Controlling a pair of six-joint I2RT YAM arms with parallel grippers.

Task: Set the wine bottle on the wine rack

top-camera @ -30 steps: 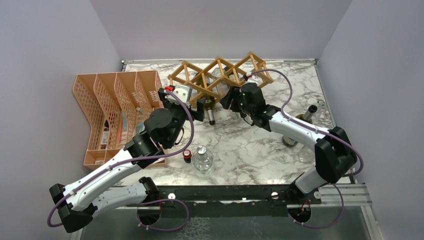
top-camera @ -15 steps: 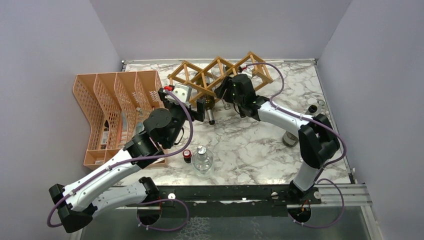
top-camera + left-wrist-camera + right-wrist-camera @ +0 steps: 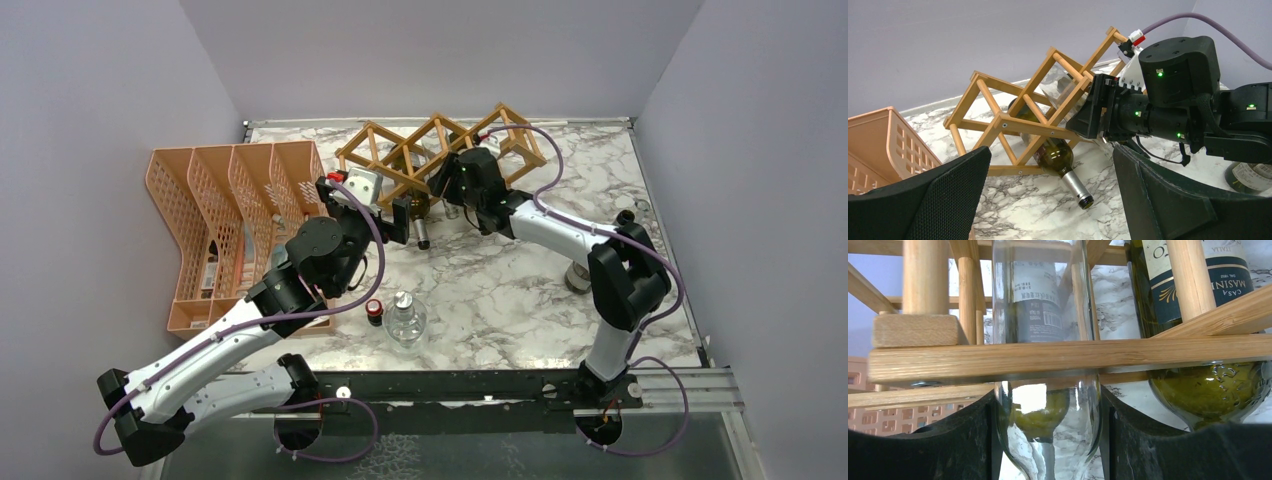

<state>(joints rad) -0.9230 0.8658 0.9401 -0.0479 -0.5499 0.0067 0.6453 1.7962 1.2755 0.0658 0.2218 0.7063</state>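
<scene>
The light-brown wooden wine rack [image 3: 440, 140] stands at the back of the table, also in the left wrist view [image 3: 998, 122] and as slats across the right wrist view [image 3: 1048, 357]. My right gripper [image 3: 452, 190] is shut on a clear glass wine bottle [image 3: 1048, 430] that reaches into a rack cell. A dark green bottle [image 3: 420, 215] lies in the cell beside it, its silver neck sticking out [image 3: 1078, 187]. My left gripper [image 3: 403, 222] is open and empty, held high above the table, to the left of that green bottle's neck [image 3: 1053, 200].
An orange mesh file organiser [image 3: 225, 225] stands at the left. A clear bottle [image 3: 405, 320] and a small red-capped bottle [image 3: 374, 310] stand near the front. More bottles stand at the right [image 3: 578, 278], under my right arm.
My right gripper has moved left and back against the rack, carrying the clear bottle deeper into its cell. The left arm has not moved.
</scene>
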